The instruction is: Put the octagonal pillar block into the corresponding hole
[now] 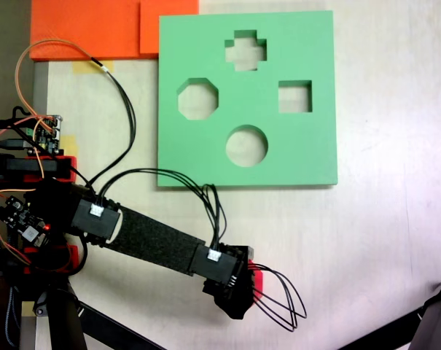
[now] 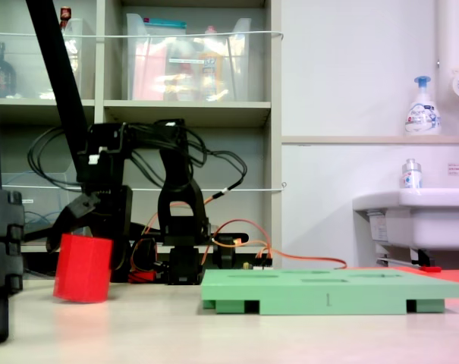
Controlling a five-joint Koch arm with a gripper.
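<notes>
Red foam shows at the arm's tip: the block (image 2: 82, 268) sits between the fingers of the hand (image 2: 83, 227), which is clamped on its upper part. In the low fixed view the block is tilted, one bottom corner at or just above the desk (image 2: 290, 334), so it looks barely lifted. From above, the wrist covers nearly all of it and only a red sliver (image 1: 257, 279) peeks out beside the hand (image 1: 238, 295).

The green board (image 1: 307, 157) lies flat, well apart from the block, up and slightly right of the hand in the view from above. Its eight-sided hole (image 1: 198, 100) is on the board's left side, beyond the near edge, with the round cutout (image 1: 246, 146) lying closer to the hand. So the carry probably runs up and slightly left in the view from above, across the board's near edge. The block would need lifting clear of the board's thickness first, then levelling so its sides match the hole's.
</notes>
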